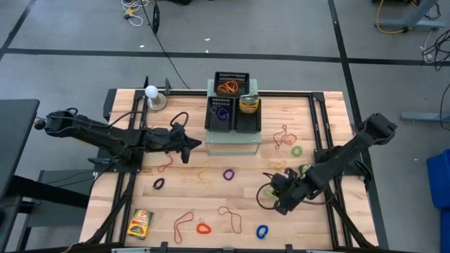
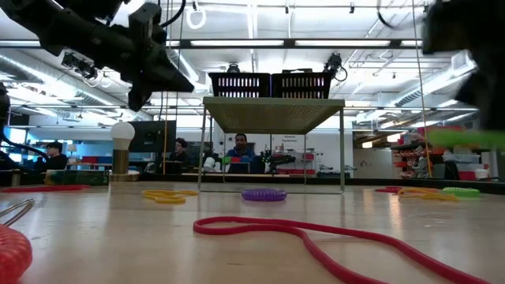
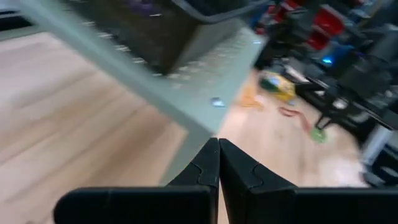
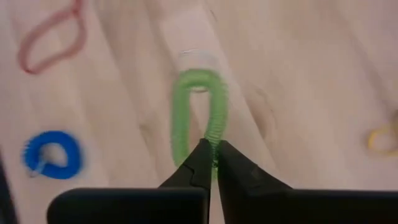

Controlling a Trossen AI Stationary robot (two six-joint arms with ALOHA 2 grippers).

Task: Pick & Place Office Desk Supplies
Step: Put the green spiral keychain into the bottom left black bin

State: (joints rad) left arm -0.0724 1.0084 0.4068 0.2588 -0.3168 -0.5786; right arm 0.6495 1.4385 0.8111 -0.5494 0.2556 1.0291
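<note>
My right gripper [image 4: 212, 163] [image 1: 280, 202] is shut on a green coiled loop [image 4: 186, 106] above the table's near right part. My left gripper [image 3: 218, 163] [image 1: 195, 145] hovers shut and empty beside the left near corner of the pale-green perforated box [image 3: 205, 74]. Loose on the wood lie a blue loop [image 4: 53, 155] [image 1: 261, 230], a purple loop [image 1: 228, 173], a red loop [image 1: 203, 227], a black loop [image 1: 159, 183], another green loop [image 1: 297, 150] and thin orange-brown bands [image 1: 184, 223]. A yellow-green crayon box [image 1: 140, 223] lies flat near the front left. My right gripper pinches the green loop's coiled strand [image 4: 214, 138] between its two fingertips, at the end of the loop nearest the gripper. The fingers slant steeply down from the table's right. The loop stretches long and narrow away from the fingers; a green blur [image 2: 465, 138] in the low view shows above the tabletop.
Black mesh trays [image 1: 232, 105] holding bands, loops and a crayon box stand on the pale-green box [image 1: 232, 144] at the far middle. A white-bulbed lamp [image 1: 151, 91] stands at the far left. Dark frame rails [image 1: 320, 126] run along both sides.
</note>
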